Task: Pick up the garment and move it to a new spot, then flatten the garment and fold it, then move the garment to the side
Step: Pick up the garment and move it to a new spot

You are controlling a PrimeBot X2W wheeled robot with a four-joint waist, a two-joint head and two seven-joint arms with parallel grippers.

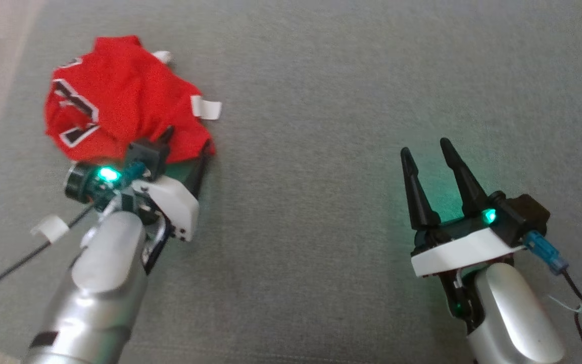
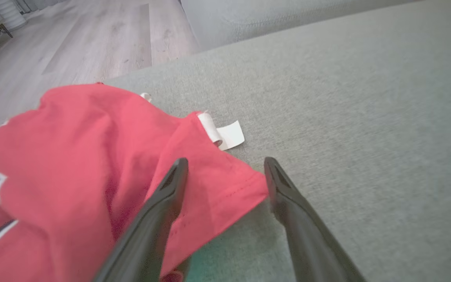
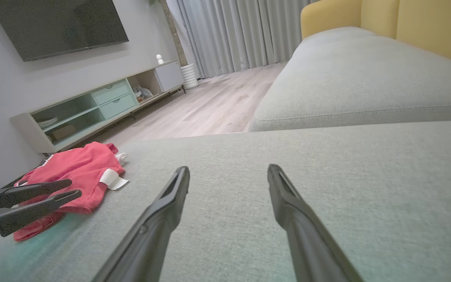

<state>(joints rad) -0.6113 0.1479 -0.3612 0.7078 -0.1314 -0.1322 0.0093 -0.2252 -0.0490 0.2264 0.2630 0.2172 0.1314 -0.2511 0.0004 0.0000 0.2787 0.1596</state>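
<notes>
The garment [image 1: 114, 96] is a crumpled red jersey with black-and-white lettering and white tags [image 1: 206, 107], lying on the grey cushion at the upper left. My left gripper [image 1: 186, 149] is open at its lower right edge. In the left wrist view, a hemmed corner of the garment [image 2: 73, 164] lies between the spread fingers of the left gripper [image 2: 225, 164], which are not closed on it. My right gripper [image 1: 430, 149] stands open over bare cushion far to the right, holding nothing. The right wrist view shows the right gripper [image 3: 228, 170] open, with the garment [image 3: 80, 168] and left gripper [image 3: 74, 188] at its left.
The grey sofa cushion [image 1: 321, 202] stretches wide between and beyond the grippers. Its edge and wooden floor [image 2: 92, 43] lie just past the garment. A yellow backrest [image 3: 425, 27], a low TV cabinet [image 3: 92, 109] and curtains stand farther off.
</notes>
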